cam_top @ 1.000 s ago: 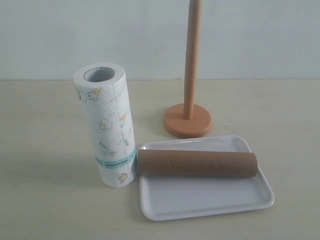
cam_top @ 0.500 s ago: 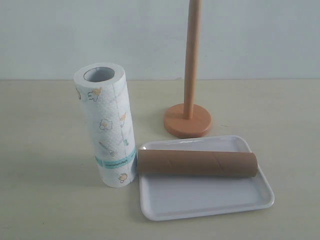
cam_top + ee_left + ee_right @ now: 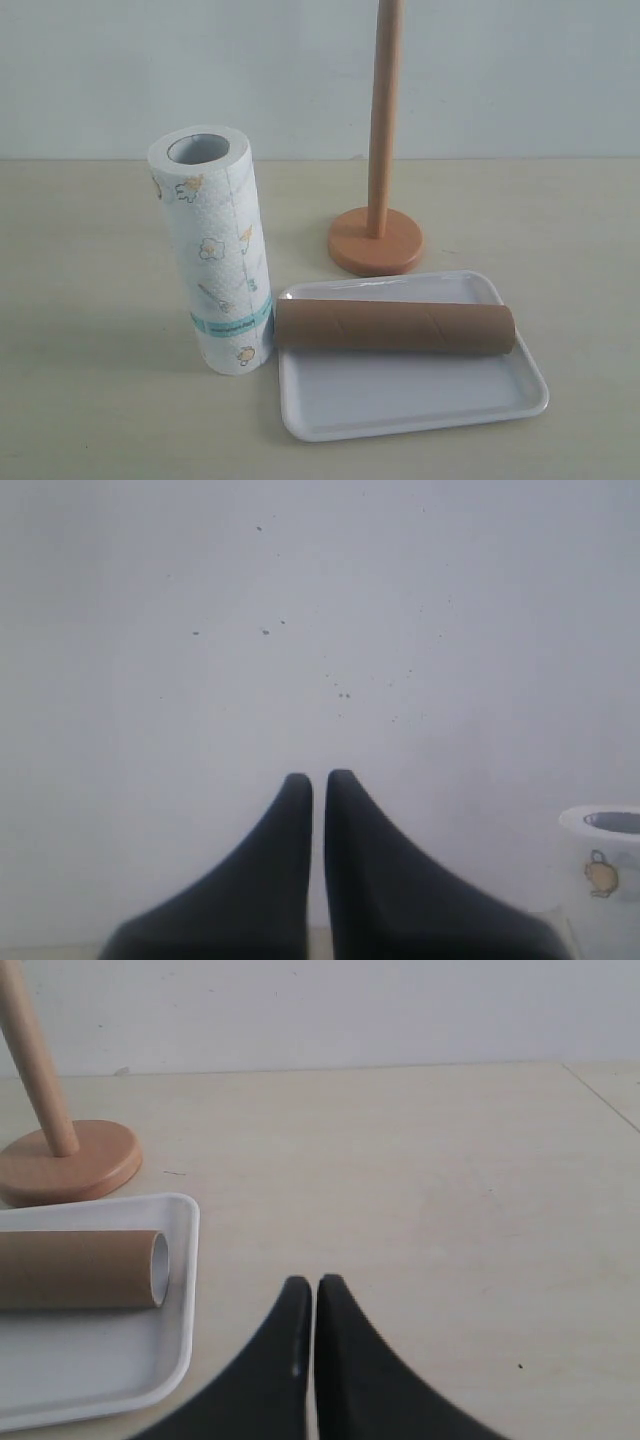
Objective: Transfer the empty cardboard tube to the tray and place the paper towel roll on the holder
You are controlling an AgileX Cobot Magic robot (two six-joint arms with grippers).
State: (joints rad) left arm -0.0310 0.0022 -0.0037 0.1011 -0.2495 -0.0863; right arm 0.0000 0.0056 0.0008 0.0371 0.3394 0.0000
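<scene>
Jaws on both grippers are pressed together, nothing between them: left gripper (image 3: 318, 777) and right gripper (image 3: 314, 1282) alike.

Cardboard tube (image 3: 395, 327) lies on its side across the tray (image 3: 420, 400), inside the rim. Judged: first half of the task is done, and the low rim is what keeps the tube from rolling off.

Paper towel roll (image 3: 213, 250) stands on end on the table (image 3: 80, 300), just beside the tray's left edge and apparently touching the tube's end. Its open core faces up, which suits dropping it over a pole.

Holder (image 3: 376, 240) stands on the far side of the tray, near its back rim, with its pole bare. Judged: second half is not yet begun.

Arm pose: neither arm shows in the exterior view. The left gripper points level at a blank wall, with only the roll's top rim at the edge of its camera. The right gripper hangs low over bare table, off the tray's short side where the tube's open end faces it. Neither touches anything.
</scene>
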